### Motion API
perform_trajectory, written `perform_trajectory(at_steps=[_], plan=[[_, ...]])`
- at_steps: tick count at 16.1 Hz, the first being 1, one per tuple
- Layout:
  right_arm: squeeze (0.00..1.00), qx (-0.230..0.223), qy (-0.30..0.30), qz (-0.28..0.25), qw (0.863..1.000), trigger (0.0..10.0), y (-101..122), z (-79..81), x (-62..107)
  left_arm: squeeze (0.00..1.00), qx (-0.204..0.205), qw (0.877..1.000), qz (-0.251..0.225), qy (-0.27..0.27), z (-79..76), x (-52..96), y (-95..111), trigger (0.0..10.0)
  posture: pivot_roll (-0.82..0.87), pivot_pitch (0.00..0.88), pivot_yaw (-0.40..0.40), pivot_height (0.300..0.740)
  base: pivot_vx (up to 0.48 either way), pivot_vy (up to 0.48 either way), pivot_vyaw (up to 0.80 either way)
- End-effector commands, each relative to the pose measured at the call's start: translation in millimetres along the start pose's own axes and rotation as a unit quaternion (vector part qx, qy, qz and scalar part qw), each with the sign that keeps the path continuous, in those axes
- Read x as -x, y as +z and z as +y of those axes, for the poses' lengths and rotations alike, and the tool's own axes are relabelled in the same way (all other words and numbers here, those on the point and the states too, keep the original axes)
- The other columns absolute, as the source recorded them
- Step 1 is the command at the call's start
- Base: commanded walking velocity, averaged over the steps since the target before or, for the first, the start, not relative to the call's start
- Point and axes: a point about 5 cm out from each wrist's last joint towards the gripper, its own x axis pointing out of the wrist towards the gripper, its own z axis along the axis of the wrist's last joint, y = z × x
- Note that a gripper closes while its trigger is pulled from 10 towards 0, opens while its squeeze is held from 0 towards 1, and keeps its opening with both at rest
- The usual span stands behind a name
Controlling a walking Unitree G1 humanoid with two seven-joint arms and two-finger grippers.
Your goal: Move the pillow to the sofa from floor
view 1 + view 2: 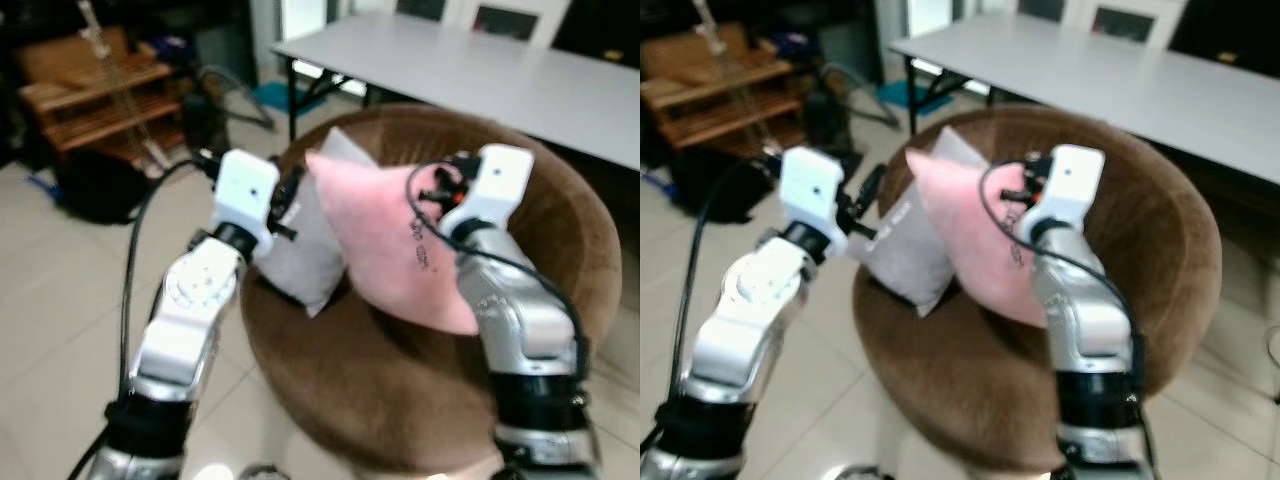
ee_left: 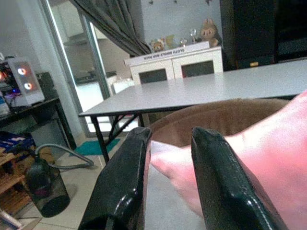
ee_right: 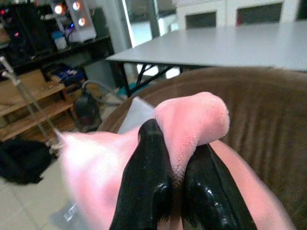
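Crowding the pink pillow (image 1: pixel 385 240): grey cushion (image 1: pixel 305 255), apparently touching.

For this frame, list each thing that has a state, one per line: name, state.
Pink pillow: pinched at a corner by the right gripper, over the brown sofa seat, leaning on the grey pillow.
Grey pillow: propped upright on the sofa.
Brown sofa: holding both pillows.
Right gripper: shut on the pink pillow.
Left gripper: open, beside the pillows.
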Motion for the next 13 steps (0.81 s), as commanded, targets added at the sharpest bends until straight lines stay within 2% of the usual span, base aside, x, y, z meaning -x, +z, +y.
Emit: perform_trajectory(at_steps=[1,4,5,6,7,11,13], plan=[[0.0,0.007,-0.009,-0.031,0.999,10.0,14,-4.4,0.1,0.0,-0.004,1.0,-0.002,-0.008,-3.5,-1.1,2,10.0,-0.02,0.0,-0.007,0.74,0.0,0.0,0.0],[0.0,0.011,0.012,-0.027,1.0,10.0,20,0.4,3.1,0.0,-0.008,1.0,0.002,-0.024,-7.6,1.0,1,10.0,-0.02,0.0,-0.005,0.74,0.0,0.0,0.0],[0.0,0.012,0.052,-0.017,0.998,10.0,27,7.6,9.0,0.0,0.014,0.998,-0.022,-0.064,-12.9,6.1,7,10.0,-0.02,0.0,-0.002,0.74,0.0,0.0,0.0],[0.0,0.013,0.058,-0.008,0.998,10.0,28,8.3,10.7,0.0,0.023,0.996,-0.029,-0.079,-14.3,8.2,8,10.0,-0.02,0.0,-0.001,0.74,0.0,0.0,0.0],[0.0,0.024,0.062,0.023,0.998,10.0,28,8.0,13.0,0.0,0.032,0.993,-0.038,-0.111,-16.6,12.5,11,10.0,-0.02,0.0,0.001,0.74,0.0,0.0,0.0],[0.0,0.025,0.061,0.048,0.997,10.0,35,6.3,14.0,0.0,0.038,0.988,-0.039,-0.144,-18.7,20.6,13,10.0,-0.02,0.0,-0.003,0.74,0.0,0.0,0.0],[0.0,0.005,0.081,0.085,0.993,10.0,40,15.8,11.8,0.0,0.047,0.984,-0.026,-0.171,-20.3,32.1,12,10.0,-0.02,0.021,-0.013,0.74,0.0,0.0,0.0]])
